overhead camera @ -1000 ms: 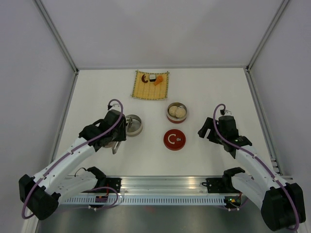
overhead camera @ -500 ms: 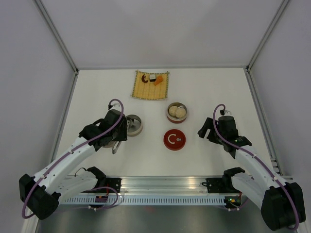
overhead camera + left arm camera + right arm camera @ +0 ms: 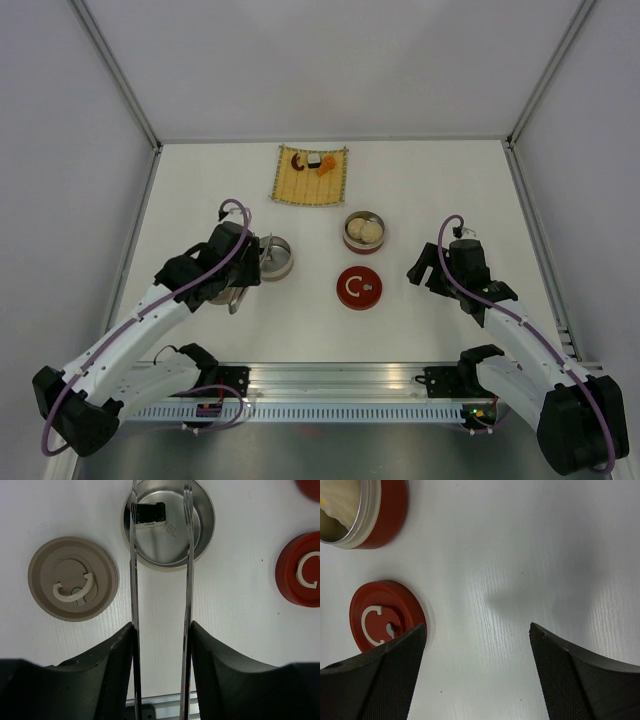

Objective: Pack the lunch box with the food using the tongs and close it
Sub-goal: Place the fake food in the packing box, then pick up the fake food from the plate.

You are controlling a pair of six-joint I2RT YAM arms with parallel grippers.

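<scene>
My left gripper point(image 3: 161, 627) point(image 3: 254, 262) is shut on the tongs point(image 3: 189, 580), whose two silver arms stand apart. The tong tips reach over the open silver tin point(image 3: 175, 542) point(image 3: 279, 260). A black-wrapped white roll point(image 3: 147, 514) lies inside that tin, beside the left tong tip. The red tin point(image 3: 363, 246) point(image 3: 390, 510) holds round white buns point(image 3: 364, 230). A dark red-brown piece point(image 3: 297, 160), another black-wrapped roll point(image 3: 314, 160) and an orange piece point(image 3: 326, 167) lie on the yellow mat point(image 3: 310, 185). My right gripper point(image 3: 477, 627) point(image 3: 424, 268) is open over bare table.
A grey lid point(image 3: 73, 578) lies left of the silver tin, under my left arm in the top view. A red lid point(image 3: 359, 288) point(image 3: 382, 615) point(image 3: 300, 575) lies in front of the red tin. Grey walls enclose the table on three sides.
My left arm has drawn slightly back and to the left with the tongs. The right arm has not moved.
</scene>
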